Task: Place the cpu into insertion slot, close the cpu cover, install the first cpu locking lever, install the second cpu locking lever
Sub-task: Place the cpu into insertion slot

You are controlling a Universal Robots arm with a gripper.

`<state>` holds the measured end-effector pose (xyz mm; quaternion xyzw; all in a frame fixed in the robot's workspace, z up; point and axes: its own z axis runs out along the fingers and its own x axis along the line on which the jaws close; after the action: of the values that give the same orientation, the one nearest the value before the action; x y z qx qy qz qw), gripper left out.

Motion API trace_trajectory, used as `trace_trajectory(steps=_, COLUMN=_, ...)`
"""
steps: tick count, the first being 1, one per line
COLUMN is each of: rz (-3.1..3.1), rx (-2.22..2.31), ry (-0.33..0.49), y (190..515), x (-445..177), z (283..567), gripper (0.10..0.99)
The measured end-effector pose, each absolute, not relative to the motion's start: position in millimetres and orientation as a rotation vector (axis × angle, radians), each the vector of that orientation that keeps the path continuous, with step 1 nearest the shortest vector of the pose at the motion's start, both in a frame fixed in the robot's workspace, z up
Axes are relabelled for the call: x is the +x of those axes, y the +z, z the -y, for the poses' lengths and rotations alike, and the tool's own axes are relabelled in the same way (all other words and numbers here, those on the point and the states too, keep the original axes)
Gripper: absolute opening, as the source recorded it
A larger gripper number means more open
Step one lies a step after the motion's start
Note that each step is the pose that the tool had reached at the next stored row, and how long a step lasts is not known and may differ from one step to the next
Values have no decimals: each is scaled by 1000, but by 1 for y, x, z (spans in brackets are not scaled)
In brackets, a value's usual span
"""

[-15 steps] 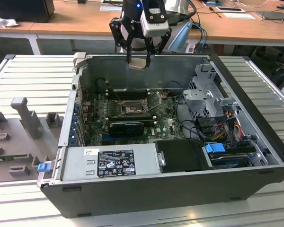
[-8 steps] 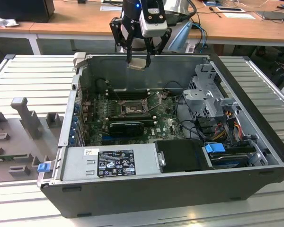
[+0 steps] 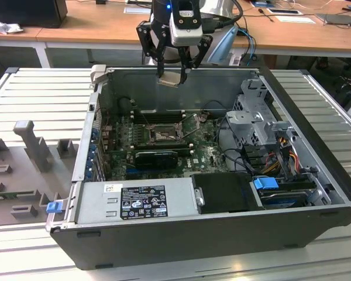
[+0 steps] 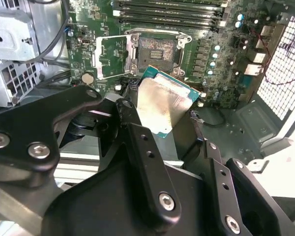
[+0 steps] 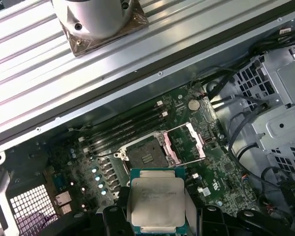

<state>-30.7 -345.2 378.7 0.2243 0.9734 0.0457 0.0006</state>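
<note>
One open computer case [image 3: 193,240] is laid on a ribbed metal counter [image 3: 41,93]. Inside, one green motherboard [image 3: 120,137] is bordered by one grey power supply [image 3: 137,202] and one drive cage [image 3: 260,120] hung with cables. One black card [image 3: 157,157] is seated just beside the insertion slot [image 5: 146,153], which is seen bare, with its cpu cover [image 5: 172,147] swung open alongside. One cpu [image 5: 155,204] is clamped between the fingers of the gripper [image 3: 174,70] and held well above the slot.

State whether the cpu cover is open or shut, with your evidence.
Open. The cpu cover is folded back beside the insertion slot, whose contact bed lies bare; the cpu is held in the pincer.
</note>
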Motion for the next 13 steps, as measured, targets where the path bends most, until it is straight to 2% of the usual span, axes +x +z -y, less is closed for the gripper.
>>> trace_trajectory(steps=13, rz=-2978, rx=960, ry=134, y=368, x=-31, z=345, gripper=529)
